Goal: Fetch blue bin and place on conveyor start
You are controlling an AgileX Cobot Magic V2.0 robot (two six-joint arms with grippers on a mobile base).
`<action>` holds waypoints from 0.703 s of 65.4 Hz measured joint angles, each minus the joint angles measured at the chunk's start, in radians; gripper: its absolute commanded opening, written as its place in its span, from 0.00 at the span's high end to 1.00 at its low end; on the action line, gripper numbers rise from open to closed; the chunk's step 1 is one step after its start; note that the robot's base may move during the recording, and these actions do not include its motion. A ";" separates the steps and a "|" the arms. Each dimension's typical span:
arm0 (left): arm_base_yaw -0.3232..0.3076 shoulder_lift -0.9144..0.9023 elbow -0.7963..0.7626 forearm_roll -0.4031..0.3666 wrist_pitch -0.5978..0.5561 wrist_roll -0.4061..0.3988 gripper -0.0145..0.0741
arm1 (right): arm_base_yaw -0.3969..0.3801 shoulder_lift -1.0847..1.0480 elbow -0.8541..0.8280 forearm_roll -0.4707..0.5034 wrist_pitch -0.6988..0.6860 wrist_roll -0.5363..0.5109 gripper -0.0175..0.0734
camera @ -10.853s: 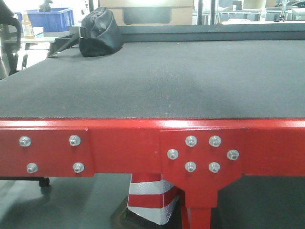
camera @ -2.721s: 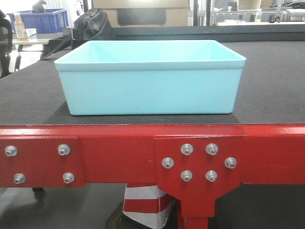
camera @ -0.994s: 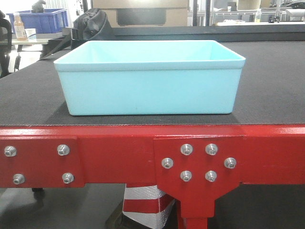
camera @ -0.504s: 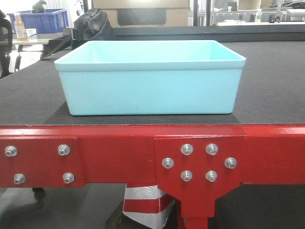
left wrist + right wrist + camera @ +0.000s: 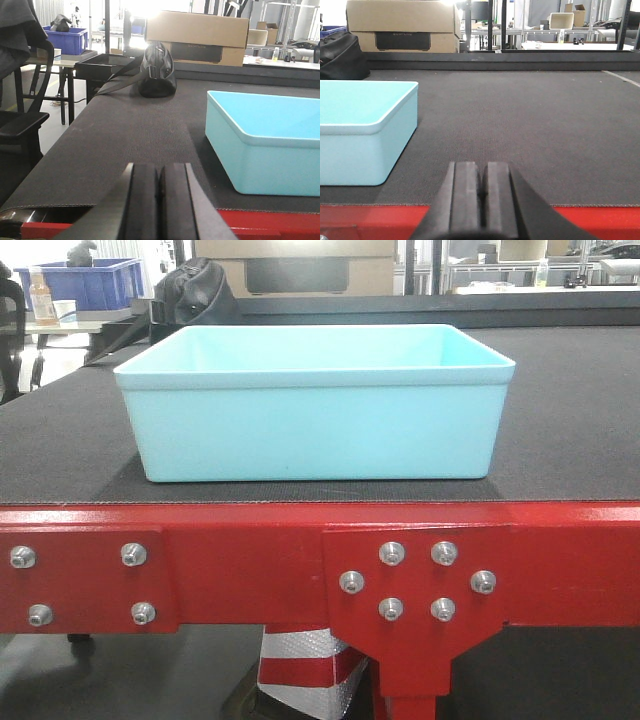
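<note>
Resting on the black textured belt (image 5: 560,440), the pale cyan plastic tub (image 5: 315,430) sits at twelve o'clock; my left gripper (image 5: 159,192) and right gripper (image 5: 481,192) are pressed together, holding nothing.

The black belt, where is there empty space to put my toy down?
Bare belt lies right of the blue bin, up to the right gripper. Another bare strip runs left of the bin, between it and the belt's edge. Far back, near the black bag, is crowded.

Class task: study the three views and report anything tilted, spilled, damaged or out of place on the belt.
Little stands out. The blue bin sits flat, upright and empty on the belt, undamaged. The one stray item is a black bag lying further back on the belt. Both grippers are shut and clear of the bin.
</note>
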 measured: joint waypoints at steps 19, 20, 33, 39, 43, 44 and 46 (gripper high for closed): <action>0.000 0.000 0.000 -0.006 -0.026 0.000 0.96 | 0.000 0.000 0.000 0.002 0.000 0.000 0.99; 0.000 0.000 0.000 -0.006 -0.026 0.000 0.96 | 0.000 0.000 0.000 0.002 0.000 0.000 0.99; 0.000 0.000 0.000 -0.006 -0.026 0.000 0.96 | 0.000 0.000 0.000 0.002 0.000 0.000 0.99; 0.000 0.000 0.000 -0.006 -0.026 0.000 0.96 | 0.000 0.000 0.000 0.002 0.000 0.000 0.99; 0.000 0.000 0.000 -0.006 -0.026 0.000 0.96 | 0.000 0.000 0.000 0.002 0.000 0.000 0.99; 0.000 0.000 0.000 -0.006 -0.026 0.000 0.96 | 0.000 0.000 0.000 0.002 0.000 0.000 0.99; 0.000 0.000 0.000 -0.006 -0.026 0.000 0.96 | 0.000 0.000 0.000 0.002 0.000 0.000 0.99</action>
